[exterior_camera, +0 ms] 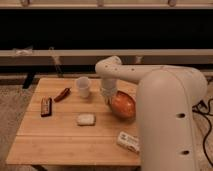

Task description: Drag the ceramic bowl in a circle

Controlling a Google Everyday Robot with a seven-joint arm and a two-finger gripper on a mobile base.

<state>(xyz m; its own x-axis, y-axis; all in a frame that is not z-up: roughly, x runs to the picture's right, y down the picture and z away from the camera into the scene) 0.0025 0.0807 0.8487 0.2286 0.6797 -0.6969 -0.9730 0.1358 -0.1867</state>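
The ceramic bowl (125, 105), orange-red and glossy, is held above the right part of the wooden table (60, 135), partly covered by my arm. My gripper (107, 96) reaches down at the bowl's left rim and is shut on that rim. The white arm (170, 115) sweeps in from the right and hides the bowl's right side and the table's right edge.
A small translucent white cup (83, 86) stands just left of the gripper. A red pepper-like item (62, 94) and a dark bar (46, 106) lie at the left. A pale block (85, 119) sits mid-table and a white packet (128, 141) near the front edge.
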